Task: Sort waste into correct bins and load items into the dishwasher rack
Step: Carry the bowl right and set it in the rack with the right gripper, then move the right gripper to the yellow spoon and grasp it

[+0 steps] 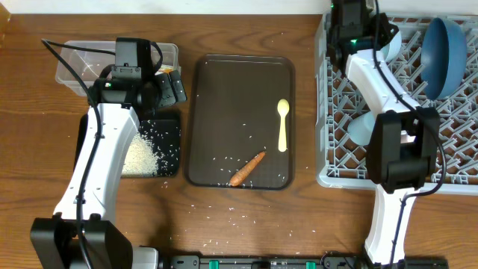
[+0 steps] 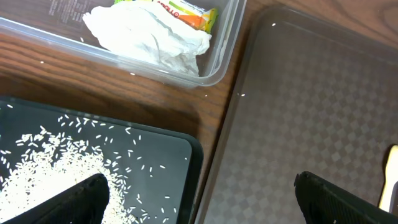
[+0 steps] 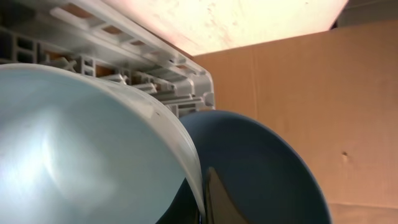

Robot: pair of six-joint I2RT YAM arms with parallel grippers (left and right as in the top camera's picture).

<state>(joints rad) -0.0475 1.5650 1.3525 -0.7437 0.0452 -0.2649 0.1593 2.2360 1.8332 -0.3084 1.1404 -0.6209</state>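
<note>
My left gripper [image 1: 170, 86] [image 2: 208, 199] is open and empty, above the edge between the black tray [image 1: 168, 131] [image 2: 161, 149] of white rice [image 1: 140, 155] [image 2: 43, 168] and the brown tray. The clear tub [image 1: 71, 63] [image 2: 217, 62] holds crumpled tissue [image 2: 149, 34] and the yellow-green wrapper [image 2: 189, 11]. The yellow spoon [image 1: 283, 125] [image 2: 390, 180] and carrot stick [image 1: 247, 169] lie on the brown tray. My right gripper [image 1: 377, 37] [image 3: 202, 202] is shut on the rim of the white-and-light-blue bowl [image 1: 393, 43] [image 3: 81, 143] in the grey rack [image 1: 351, 97], beside the upright dark blue bowl [image 1: 446, 56] [image 3: 267, 168]. A light blue cup [image 1: 361, 127] sits in the rack. The pink cup is hidden.
The dark brown serving tray [image 1: 239, 97] [image 2: 298, 99] lies mid-table between the bins and the rack. Loose rice grains [image 1: 224, 217] are scattered on it and on the wooden table in front. The right arm spans the rack's left half.
</note>
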